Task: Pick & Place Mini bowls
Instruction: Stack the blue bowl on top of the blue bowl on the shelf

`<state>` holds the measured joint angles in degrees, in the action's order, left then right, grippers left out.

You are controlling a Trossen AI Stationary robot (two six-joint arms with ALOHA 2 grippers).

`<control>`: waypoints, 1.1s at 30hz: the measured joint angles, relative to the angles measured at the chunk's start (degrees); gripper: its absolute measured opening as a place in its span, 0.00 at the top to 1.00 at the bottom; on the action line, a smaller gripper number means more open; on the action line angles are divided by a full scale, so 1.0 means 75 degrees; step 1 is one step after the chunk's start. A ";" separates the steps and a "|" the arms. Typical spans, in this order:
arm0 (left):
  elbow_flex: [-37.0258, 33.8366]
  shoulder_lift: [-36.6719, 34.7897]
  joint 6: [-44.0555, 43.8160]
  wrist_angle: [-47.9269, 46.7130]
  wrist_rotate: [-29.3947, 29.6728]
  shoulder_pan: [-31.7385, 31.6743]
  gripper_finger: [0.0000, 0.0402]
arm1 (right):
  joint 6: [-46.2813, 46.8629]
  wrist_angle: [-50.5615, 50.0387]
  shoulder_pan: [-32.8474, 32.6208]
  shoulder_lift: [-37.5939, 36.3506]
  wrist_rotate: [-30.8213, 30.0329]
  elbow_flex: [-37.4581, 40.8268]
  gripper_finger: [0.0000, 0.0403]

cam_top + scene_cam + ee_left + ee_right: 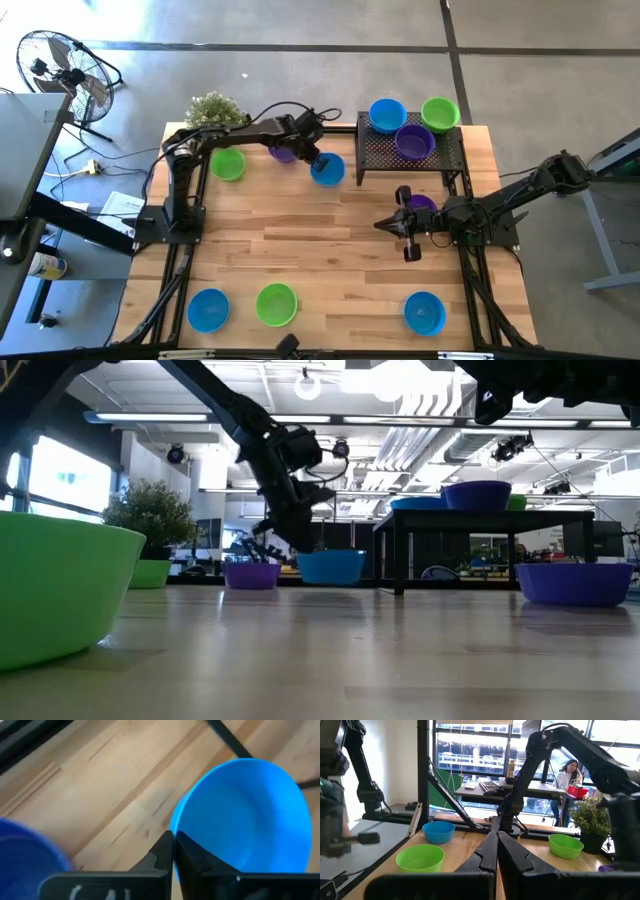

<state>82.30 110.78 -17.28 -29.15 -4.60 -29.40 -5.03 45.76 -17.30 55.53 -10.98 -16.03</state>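
My left gripper (173, 851) pinches the smooth round blue bowl's (245, 815) thin rim beside the mesh stand (412, 152). The bowl's far edge is in view. The right gripper (497, 851) sits closed, empty.

A black mesh metal stand (412, 160) is standing at the far edge of the wooden tabletop (330, 255), toward its right corner. A small potted plant (214, 110) is sitting at the far left corner. On the floor beyond the left edge, a floor fan (60, 72) is standing and papers (118, 208) are lying. A seated person (566, 775) is showing in the room behind.
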 joint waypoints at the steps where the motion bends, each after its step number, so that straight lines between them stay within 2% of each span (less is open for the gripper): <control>1: -0.0003 -0.0122 0.0058 -0.0145 0.0059 0.0053 0.99 | 0.0000 0.0000 0.0000 0.0000 0.0000 0.0000 1.00; 6: -0.0003 -0.0765 0.0436 -0.0971 0.0756 0.0697 0.99 | 0.0012 0.0000 0.0000 0.0000 0.0000 0.0000 1.00; 9: 0.0008 -0.0918 0.0505 -0.1238 0.1475 0.1399 0.99 | 0.0072 0.0000 0.0000 0.0000 0.0000 0.0000 1.00; 11: -0.0151 -0.0954 0.0502 -0.1296 0.1673 0.1860 0.99 | 0.0101 0.0000 0.0000 0.0000 0.0000 0.0000 1.00; 15: -0.0556 -0.1007 0.0289 -0.0567 0.1675 0.2639 1.00 | 0.0156 0.0000 0.0000 0.0000 0.0000 0.0000 1.00; 20: -0.0991 -0.0996 -0.0021 0.0411 0.1640 0.3215 1.00 | 0.0215 0.0000 0.0000 0.0000 0.0000 0.0000 1.00; 26: -0.1158 -0.0997 -0.0216 0.0859 0.1629 0.3489 1.00 | 0.0299 0.0000 0.0000 0.0000 0.0000 0.0000 1.00; 33: -0.1122 -0.0476 -0.0337 0.1651 0.1374 0.3470 1.00 | 0.0337 0.0017 0.0000 0.0002 -0.0015 0.0000 1.00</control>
<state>73.88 107.21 -19.81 -16.77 5.71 -3.38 -2.50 45.89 -17.30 55.54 -11.09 -16.03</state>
